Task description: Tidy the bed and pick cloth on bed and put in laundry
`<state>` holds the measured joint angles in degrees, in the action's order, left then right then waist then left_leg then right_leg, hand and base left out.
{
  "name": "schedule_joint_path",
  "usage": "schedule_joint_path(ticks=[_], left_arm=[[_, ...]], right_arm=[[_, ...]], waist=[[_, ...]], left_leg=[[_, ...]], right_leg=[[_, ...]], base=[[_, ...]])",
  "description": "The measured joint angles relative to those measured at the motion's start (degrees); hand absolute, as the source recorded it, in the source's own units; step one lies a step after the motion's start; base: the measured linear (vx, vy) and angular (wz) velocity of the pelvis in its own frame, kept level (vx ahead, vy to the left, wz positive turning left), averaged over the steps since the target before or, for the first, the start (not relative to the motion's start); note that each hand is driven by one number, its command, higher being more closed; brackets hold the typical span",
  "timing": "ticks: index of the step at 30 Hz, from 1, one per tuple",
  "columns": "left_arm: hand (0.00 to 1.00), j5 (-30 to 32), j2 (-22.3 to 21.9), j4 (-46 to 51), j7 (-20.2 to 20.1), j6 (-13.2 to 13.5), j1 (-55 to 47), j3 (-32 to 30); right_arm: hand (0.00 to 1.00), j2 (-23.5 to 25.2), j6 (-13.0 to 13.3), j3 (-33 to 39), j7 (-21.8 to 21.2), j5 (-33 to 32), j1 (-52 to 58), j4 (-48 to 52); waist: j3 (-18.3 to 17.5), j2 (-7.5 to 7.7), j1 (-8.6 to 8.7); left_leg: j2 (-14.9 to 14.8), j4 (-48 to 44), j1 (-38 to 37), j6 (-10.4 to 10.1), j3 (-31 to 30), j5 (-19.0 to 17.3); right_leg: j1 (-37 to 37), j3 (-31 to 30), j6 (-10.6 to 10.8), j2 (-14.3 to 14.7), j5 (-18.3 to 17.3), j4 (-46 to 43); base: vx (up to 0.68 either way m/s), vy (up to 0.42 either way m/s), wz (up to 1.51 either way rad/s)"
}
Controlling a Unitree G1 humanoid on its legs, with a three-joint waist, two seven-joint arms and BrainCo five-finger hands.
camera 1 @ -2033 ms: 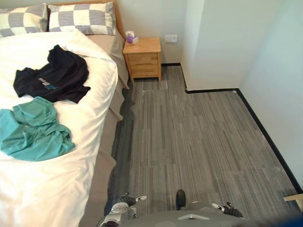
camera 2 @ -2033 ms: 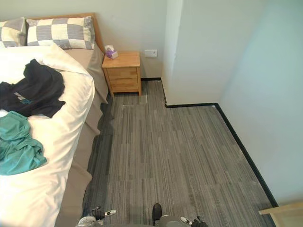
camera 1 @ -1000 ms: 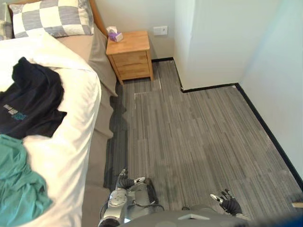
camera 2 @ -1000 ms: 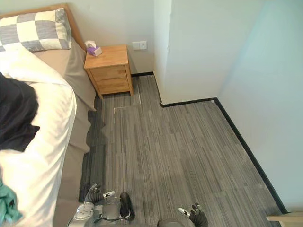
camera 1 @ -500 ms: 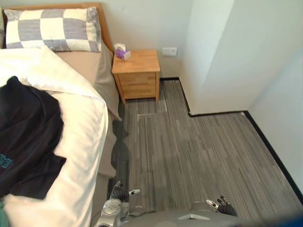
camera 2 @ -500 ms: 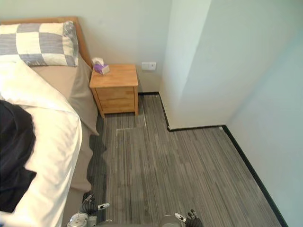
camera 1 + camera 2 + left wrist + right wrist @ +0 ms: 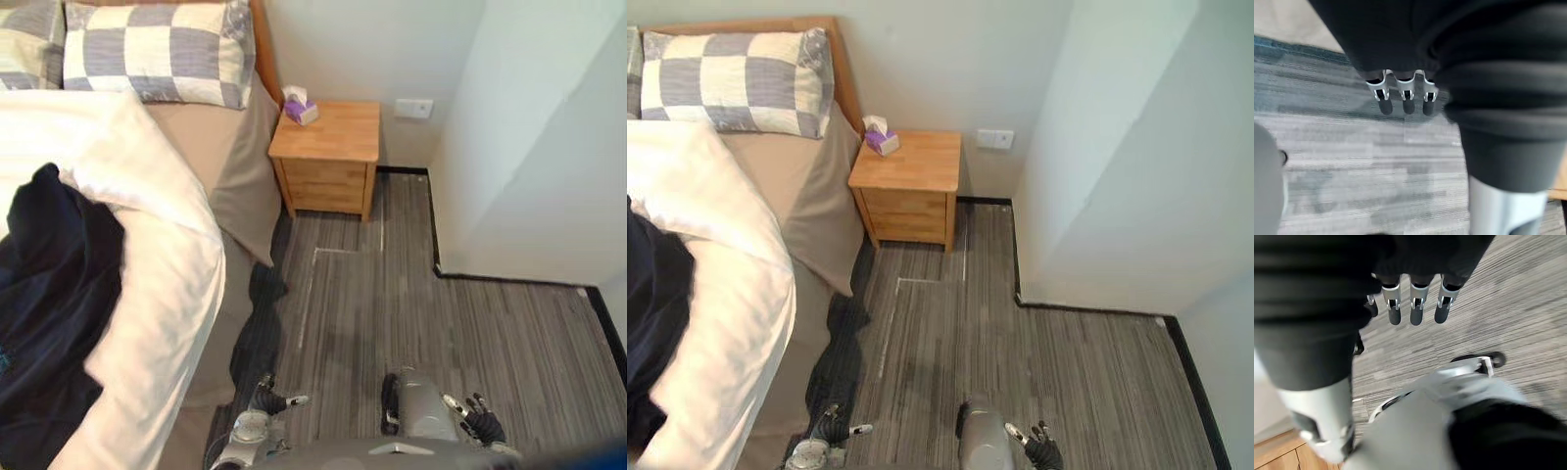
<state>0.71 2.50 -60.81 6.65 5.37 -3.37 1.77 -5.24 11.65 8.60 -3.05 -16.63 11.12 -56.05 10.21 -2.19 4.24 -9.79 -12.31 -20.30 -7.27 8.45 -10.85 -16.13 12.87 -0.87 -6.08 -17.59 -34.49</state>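
A black cloth lies crumpled on the white duvet of the bed, at the far left of the eye views. Both of my hands hang low over the grey carpet, well apart from the bed's top. My left hand is beside the bed's tan skirt, its fingers relaxed and holding nothing. My right hand is further right, its fingers also straight and empty.
Two checked pillows rest at the bed's head. A wooden nightstand with a tissue box stands beside the bed. A white wall corner juts out on the right, leaving a strip of carpet between it and the bed.
The camera has moved toward the head of the bed, so the nightstand looks nearer and the teal cloth has slid out of the picture. Both hands stay low and empty.
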Motion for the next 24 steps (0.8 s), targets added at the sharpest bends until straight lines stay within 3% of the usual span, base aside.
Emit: schedule_joint_path(ticks=[2,3,4,6,7,9,11,12,13,14,16,18,21,22,24], left_arm=[[0.00,-0.08,0.18,0.47,0.02,-0.09,-0.46,-1.78],[0.00,-0.18,-0.03,1.22,0.06,0.18,-1.07,-4.13],[0.00,-1.56,-0.45,2.71,0.09,0.82,-2.00,-6.46],[0.00,-2.65,-0.76,5.09,0.15,1.79,-2.66,-8.54],[0.00,-3.91,-0.89,6.04,-0.10,2.48,-2.83,-8.58],[0.00,-4.68,-0.97,6.24,-0.10,3.25,-2.75,-8.73],[0.00,-4.68,-1.11,6.72,-0.09,3.91,-2.23,-8.62],[0.00,-4.70,-1.52,6.71,-0.09,3.93,-2.32,-8.53],[0.00,-4.75,-0.61,6.47,-0.15,3.79,-2.05,-8.60],[0.00,-4.91,0.00,6.56,-0.13,3.69,-1.85,-8.52],[0.00,-6.38,0.89,7.81,-0.07,3.33,-1.71,-8.44],[0.00,-7.06,1.44,7.49,0.06,2.35,-1.87,-7.94],[0.00,-9.07,2.48,6.10,0.44,2.25,-2.27,-6.07],[0.00,-9.23,2.72,5.55,0.80,2.26,-2.27,-5.85],[0.00,-9.49,2.92,4.50,0.93,2.28,-2.38,-5.17]], right_arm=[[0.00,-0.14,-0.15,-0.09,-0.02,0.28,0.06,0.02],[0.00,-0.37,-0.13,-0.30,-0.08,1.41,0.17,0.14],[0.00,-0.69,-0.14,-0.35,-0.11,2.39,0.32,0.22],[0.00,-0.66,-0.15,-0.47,-0.11,3.36,0.57,0.25],[0.00,-0.71,-0.31,-0.47,-0.19,3.96,0.56,0.25],[0.00,-0.58,-0.41,-0.47,-0.50,4.03,0.14,0.83],[0.00,-0.31,-0.47,-0.45,-1.09,4.41,0.46,1.83],[0.00,-0.33,-0.38,-0.54,-1.37,4.88,0.64,2.84],[0.00,0.75,-0.45,-0.75,-1.33,6.07,0.57,2.41],[0.00,1.47,-0.39,-1.01,-1.39,6.72,0.71,2.34],[0.00,3.80,0.27,-1.06,-1.44,6.81,0.01,2.45],[0.00,4.90,0.36,-1.03,-1.40,6.83,-0.16,2.24],[0.00,5.40,0.17,-2.45,-1.46,8.23,-0.79,0.88],[0.00,4.97,-0.18,-2.53,-1.40,9.11,-1.80,-0.31],[0.00,4.19,-0.67,-1.93,-1.33,8.89,-3.37,-1.79]], waist=[[-0.18,-0.33,0.02],[0.03,-0.40,-0.08],[0.12,-0.66,-0.77],[0.26,-0.27,-1.56],[0.25,-0.09,-2.22],[0.25,0.00,-2.79],[0.34,0.29,-3.87],[0.22,-0.03,-3.86],[-0.32,1.28,-3.60],[-0.56,2.70,-3.49],[-0.93,5.08,-3.82],[-0.99,5.46,-3.93],[-1.68,6.49,-5.04],[-2.08,6.34,-5.23],[-2.61,5.90,-4.71]], left_leg=[[-2.11,-11.72,4.98,-2.00,-2.36,2.37],[-4.05,-26.62,11.87,-2.78,-4.73,6.52],[-6.02,-40.54,18.54,-2.50,-5.06,4.79],[-6.11,-49.92,25.65,-1.42,-4.06,0.37],[-5.82,-48.09,30.22,0.07,-1.14,-2.59],[-5.02,-40.32,33.37,2.08,3.37,-5.18],[-2.31,-25.54,34.31,4.18,9.55,-3.97],[-0.98,-15.84,34.44,6.69,15.07,3.21],[-0.30,-14.55,33.23,13.23,20.14,2.64],[0.85,-14.14,33.43,14.39,21.80,3.16],[1.57,-13.81,33.15,15.81,30.26,3.09],[1.64,-13.30,30.68,17.78,34.82,1.88],[2.53,-13.20,28.27,18.08,34.90,1.12],[2.23,-14.07,28.28,18.04,34.75,0.45],[3.60,-11.70,26.89,17.19,33.12,-1.54]], right_leg=[[3.31,0.72,-0.18,1.67,-1.22,2.89],[7.31,0.93,-0.28,3.44,-1.41,6.93],[11.76,1.24,-1.41,5.02,-1.00,10.72],[18.51,2.12,-2.01,5.57,-1.28,15.57],[22.91,2.04,-1.27,5.54,-0.83,18.92],[25.29,2.12,-0.50,4.78,-0.32,20.95],[27.46,2.17,0.79,2.90,0.08,21.54],[29.01,2.31,2.63,2.66,-0.97,21.80],[30.45,2.84,4.44,1.35,-2.12,21.88],[30.63,3.81,4.93,0.15,-1.81,22.04],[32.13,6.20,5.71,-0.81,2.22,24.65],[34.54,6.67,5.88,-0.58,4.94,24.33],[36.96,6.78,5.13,0.11,8.34,26.40],[37.07,7.21,6.17,0.47,9.05,25.44],[33.42,10.14,6.52,-0.59,9.25,13.34]], base=[[0.37,-0.262,0.07],[0.37,-0.222,0.08],[0.39,-0.208,0.07],[0.45,-0.146,0.03],[0.48,-0.105,-0.05],[0.42,0.002,-0.29],[0.52,0.111,-0.34],[0.52,0.126,0.09],[0.54,0.115,0.32],[0.55,0.110,0.56],[0.51,0.129,0.69],[0.39,0.121,0.70],[0.31,0.030,0.52],[0.27,-0.060,0.56],[0.25,-0.026,0.87]])
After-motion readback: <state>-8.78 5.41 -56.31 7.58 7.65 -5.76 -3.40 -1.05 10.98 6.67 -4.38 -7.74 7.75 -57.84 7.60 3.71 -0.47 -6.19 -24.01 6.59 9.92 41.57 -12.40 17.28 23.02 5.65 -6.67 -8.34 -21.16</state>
